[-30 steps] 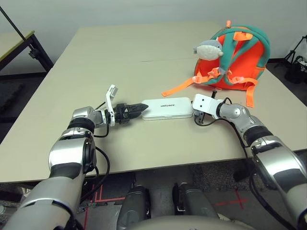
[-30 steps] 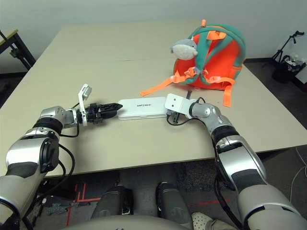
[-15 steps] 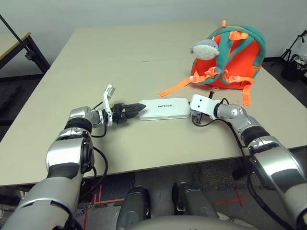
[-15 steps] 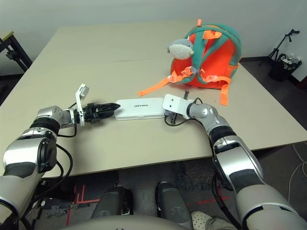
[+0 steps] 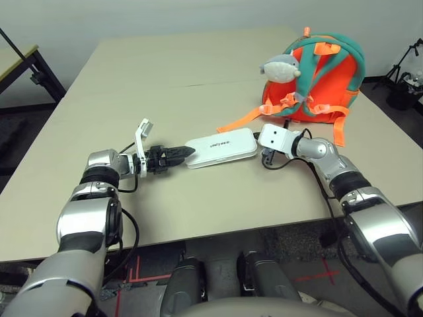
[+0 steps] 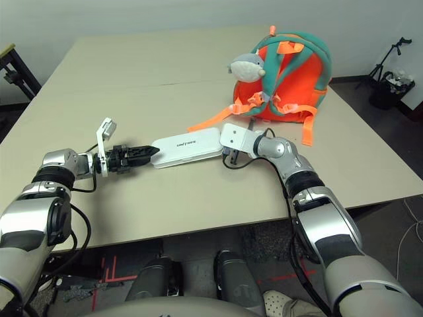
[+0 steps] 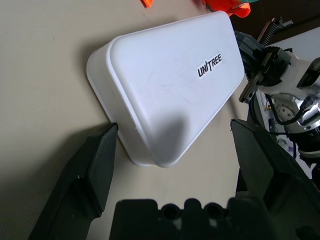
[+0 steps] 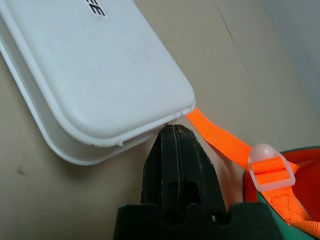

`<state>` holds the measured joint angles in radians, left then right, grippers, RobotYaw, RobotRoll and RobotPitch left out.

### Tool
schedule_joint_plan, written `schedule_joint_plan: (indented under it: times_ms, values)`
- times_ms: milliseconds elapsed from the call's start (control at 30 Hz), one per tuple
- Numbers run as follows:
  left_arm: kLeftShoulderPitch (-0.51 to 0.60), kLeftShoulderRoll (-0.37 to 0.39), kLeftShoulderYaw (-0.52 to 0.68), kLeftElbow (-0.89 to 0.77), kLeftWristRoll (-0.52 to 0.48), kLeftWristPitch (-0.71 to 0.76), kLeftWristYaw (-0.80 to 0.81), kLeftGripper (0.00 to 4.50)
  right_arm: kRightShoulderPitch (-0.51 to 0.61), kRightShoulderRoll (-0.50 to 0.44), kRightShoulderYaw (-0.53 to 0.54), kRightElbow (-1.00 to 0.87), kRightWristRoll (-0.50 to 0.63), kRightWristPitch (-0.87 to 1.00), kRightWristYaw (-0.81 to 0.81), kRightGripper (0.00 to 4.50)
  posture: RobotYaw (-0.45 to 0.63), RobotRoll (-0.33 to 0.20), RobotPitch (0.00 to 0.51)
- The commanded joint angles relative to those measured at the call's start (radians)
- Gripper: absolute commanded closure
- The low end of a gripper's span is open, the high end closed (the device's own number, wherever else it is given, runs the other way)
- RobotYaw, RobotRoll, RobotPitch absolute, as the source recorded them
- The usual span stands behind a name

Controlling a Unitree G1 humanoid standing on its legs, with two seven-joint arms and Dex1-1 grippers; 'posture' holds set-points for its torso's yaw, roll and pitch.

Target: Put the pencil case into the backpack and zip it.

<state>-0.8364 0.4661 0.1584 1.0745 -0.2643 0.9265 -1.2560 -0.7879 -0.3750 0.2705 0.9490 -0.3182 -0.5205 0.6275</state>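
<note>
The white pencil case lies tilted on the table, its right end raised, slightly askew, in front of the orange backpack. The backpack stands upright at the far right with a grey plush shark on its teal straps. My left gripper is open at table level, and its fingers flank the case's left end. My right gripper is shut, its tip pressed against the case's right end. An orange webbing strap runs along the table just beyond that tip.
The beige table stretches wide behind and left of the case. A second table with a black frame stands off to the far left. A dark tripod stands on the floor at the right, beyond the backpack.
The pencil case has tilted slightly, its right end lifted by my right gripper. Both grippers stay at its ends. The camera has shifted a little.
</note>
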Motion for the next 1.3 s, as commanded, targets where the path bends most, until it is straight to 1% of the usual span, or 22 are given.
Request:
schedule_joint_plan:
  times_ms: [33, 167, 333, 700, 933, 1300]
  values:
    - [0.032, -0.06, -0.046, 0.011, -0.001, 0.049, -0.014, 0.0, 0.027, 0.103, 0.109, -0.042, -0.034, -0.042, 0.076, 4.47, 0.06, 0.0, 0.051]
    - [0.031, -0.053, -0.041, 0.011, -0.002, 0.047, -0.008, 0.0, 0.016, 0.068, 0.102, -0.004, -0.068, -0.03, 0.064, 4.47, 0.06, 0.0, 0.051]
    - [0.031, -0.038, -0.042, 0.015, -0.001, 0.044, -0.007, 0.0, -0.003, -0.011, 0.067, 0.024, -0.065, -0.015, 0.074, 4.47, 0.05, 0.0, 0.055]
    - [0.01, 0.011, -0.024, 0.049, 0.004, 0.014, 0.02, 0.0, -0.02, -0.139, 0.053, 0.097, -0.082, 0.011, 0.085, 4.47, 0.05, 0.0, 0.054]
    - [-0.004, 0.032, -0.004, 0.069, -0.003, -0.003, 0.041, 0.0, -0.015, -0.16, 0.052, 0.106, -0.078, 0.011, 0.105, 4.47, 0.05, 0.0, 0.055]
    - [-0.012, 0.053, 0.013, 0.086, -0.005, -0.031, 0.068, 0.0, -0.015, -0.155, 0.061, 0.097, -0.08, 0.009, 0.133, 4.47, 0.06, 0.0, 0.051]
